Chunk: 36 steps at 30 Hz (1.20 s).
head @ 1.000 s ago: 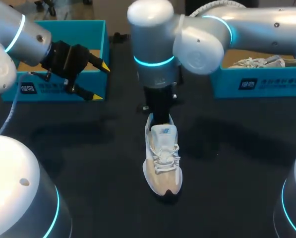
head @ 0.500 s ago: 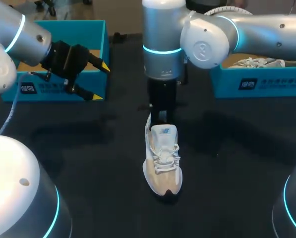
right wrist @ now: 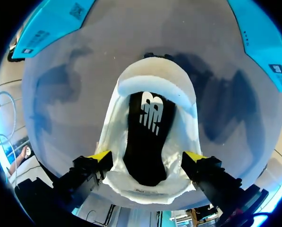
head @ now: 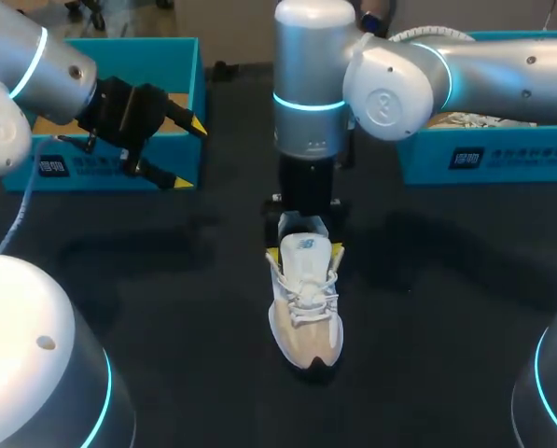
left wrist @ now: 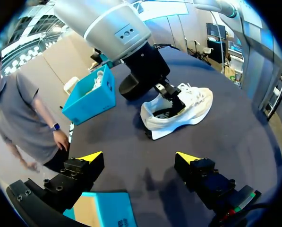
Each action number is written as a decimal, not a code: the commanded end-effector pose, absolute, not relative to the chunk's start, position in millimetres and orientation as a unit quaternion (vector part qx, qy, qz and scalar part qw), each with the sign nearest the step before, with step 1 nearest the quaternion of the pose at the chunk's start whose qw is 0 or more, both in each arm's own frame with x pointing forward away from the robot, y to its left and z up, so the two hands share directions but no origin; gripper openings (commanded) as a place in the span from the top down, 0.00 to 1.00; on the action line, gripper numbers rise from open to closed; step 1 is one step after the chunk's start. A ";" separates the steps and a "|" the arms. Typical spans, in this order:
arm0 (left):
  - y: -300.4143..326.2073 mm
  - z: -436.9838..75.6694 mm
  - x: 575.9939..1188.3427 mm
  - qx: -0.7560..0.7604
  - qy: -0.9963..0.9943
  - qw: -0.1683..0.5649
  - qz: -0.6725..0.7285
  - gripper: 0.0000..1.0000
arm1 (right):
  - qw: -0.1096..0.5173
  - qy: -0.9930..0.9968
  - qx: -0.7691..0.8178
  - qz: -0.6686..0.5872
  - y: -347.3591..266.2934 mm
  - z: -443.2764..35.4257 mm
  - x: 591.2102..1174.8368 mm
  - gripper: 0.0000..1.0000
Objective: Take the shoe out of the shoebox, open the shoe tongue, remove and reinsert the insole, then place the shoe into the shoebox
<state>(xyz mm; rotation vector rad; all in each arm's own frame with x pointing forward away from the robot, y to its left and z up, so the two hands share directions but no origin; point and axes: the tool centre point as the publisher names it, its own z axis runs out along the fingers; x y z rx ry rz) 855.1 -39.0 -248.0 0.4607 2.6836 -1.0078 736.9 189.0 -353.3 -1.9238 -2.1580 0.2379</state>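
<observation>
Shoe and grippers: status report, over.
Left gripper open, empty. Right gripper open, inside shoe at collar. Shoe on table, insole inside. Nothing blocking.

You're in a robotics lab, by the look of it: a silver left arm (head: pixel 35 65) and right arm (head: pixel 474 70) with glowing cyan rings come in over a dark-covered desk (head: pixel 446 308) carrying a blue left shoebox (head: pixel 180 56), a matching right shoebox (head: pixel 483 154) and one pale shoe (head: pixel 304 299).

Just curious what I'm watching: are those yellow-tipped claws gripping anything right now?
Left gripper: open, holding nothing.
Right gripper: open, both fingers inside the opening of the white lace-up sneaker.
</observation>
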 end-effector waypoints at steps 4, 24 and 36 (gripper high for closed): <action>-39.0 -247.7 854.3 0.158 0.918 0.119 -0.343 0.00 | 0.124 -0.736 -0.660 0.083 188.8 -360.1 731.5 0.00; -39.0 -247.7 854.3 0.158 0.918 0.119 -0.343 0.00 | 0.062 -0.714 -0.690 0.097 177.6 -296.7 709.6 0.00; -39.0 -247.7 854.3 0.158 0.918 0.119 -0.343 0.00 | 0.037 -0.711 -0.696 0.094 180.2 -273.3 691.8 0.22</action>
